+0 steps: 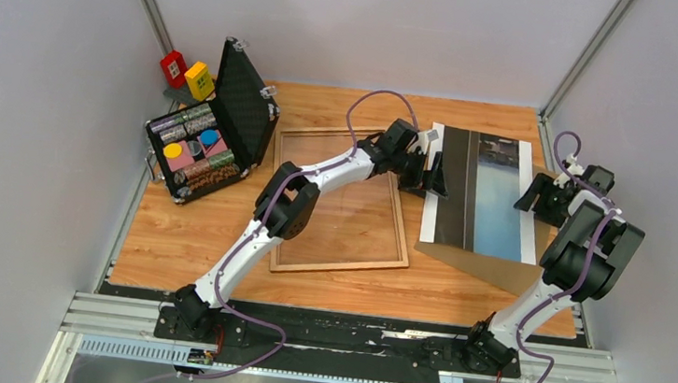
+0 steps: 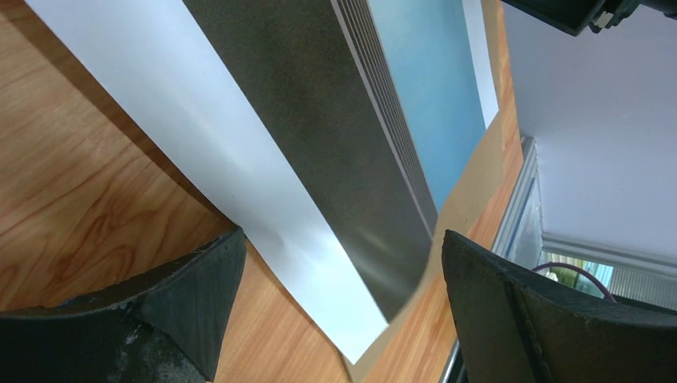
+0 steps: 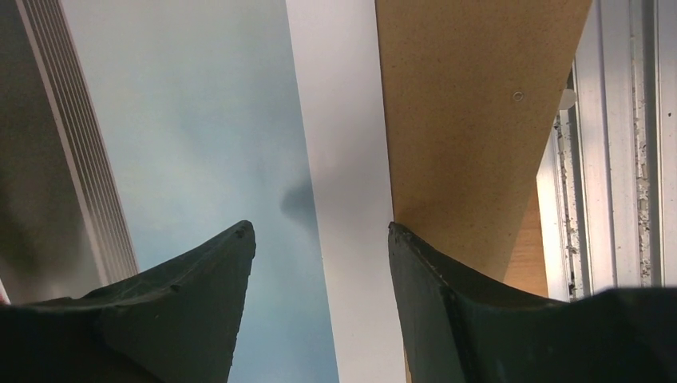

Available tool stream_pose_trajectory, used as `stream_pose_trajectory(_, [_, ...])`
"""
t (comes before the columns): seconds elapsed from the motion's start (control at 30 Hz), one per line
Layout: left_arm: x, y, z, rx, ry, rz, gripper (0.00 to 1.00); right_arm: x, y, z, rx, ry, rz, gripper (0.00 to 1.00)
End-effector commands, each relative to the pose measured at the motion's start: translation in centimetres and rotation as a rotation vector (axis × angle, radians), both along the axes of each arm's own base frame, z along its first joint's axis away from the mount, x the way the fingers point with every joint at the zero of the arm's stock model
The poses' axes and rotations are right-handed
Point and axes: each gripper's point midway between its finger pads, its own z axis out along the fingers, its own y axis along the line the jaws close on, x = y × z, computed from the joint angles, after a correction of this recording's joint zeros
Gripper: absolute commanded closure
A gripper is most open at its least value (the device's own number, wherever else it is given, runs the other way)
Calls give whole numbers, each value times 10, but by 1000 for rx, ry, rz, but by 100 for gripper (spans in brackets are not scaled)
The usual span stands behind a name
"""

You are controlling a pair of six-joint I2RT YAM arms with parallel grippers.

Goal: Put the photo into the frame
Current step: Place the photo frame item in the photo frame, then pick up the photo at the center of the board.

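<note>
The photo lies flat on the right side of the worktop, on top of a brown board. It is not in the frame, which lies just beside it to the left. The photo hides most of the board, and only the near edge and a strip along the right side stick out. The left arm reaches across the frame and covers part of its far right corner. The glass in the frame is clear, so the wood of the worktop shows through it. The left gripper sits at the left edge of the photo with its fingers wide apart and holds nothing. From the left wrist, the near corner of the photo shows between them, a little curled up. The right gripper is at the right edge of the photo, and its own arm partly hides it from above. From the right wrist, its fingers are apart over the white edge of the photo. I cannot tell if they touch the paper. The worktop is light brown wood. An open black case stands at the far left, full of small bright things too tiny to name. A red block and a yellow block sit behind it. Pale grey walls stand around the worktop, and metal rails run along the near edge.
</note>
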Motion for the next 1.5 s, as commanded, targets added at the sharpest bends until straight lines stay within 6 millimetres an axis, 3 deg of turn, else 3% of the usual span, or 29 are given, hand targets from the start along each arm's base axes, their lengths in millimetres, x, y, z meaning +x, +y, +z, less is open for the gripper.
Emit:
stream_pose_trajectory(0.0, [-27, 0, -46, 46, 125, -35, 0, -6, 21, -14, 99, 20, 38, 36])
stream_pose_trajectory(0.43, [-32, -2, -27, -16, 115, -78, 0, -11, 31, -18, 129, 28, 52, 37])
stream_pose_trajectory(0.77, [-27, 3, 5, -129, 117, -92, 0, -16, 38, -20, 147, 34, 71, 38])
stream_pose_trajectory(0.9, [-24, 4, 26, -181, 122, -83, 0, -17, 40, -21, 139, 39, 78, 38])
stream_pose_trajectory(1.03, [-24, 4, 38, -227, 164, -60, 0, -18, 41, -20, 132, 39, 84, 38])
stream_pose_trajectory(1.23, [-31, 5, 39, -266, 289, -6, 0, -21, 45, -21, 124, 43, 94, 38])
stream_pose_trajectory(1.47, [-33, 3, 65, -325, 320, 0, 0, -22, 47, -22, 121, 48, 98, 38])
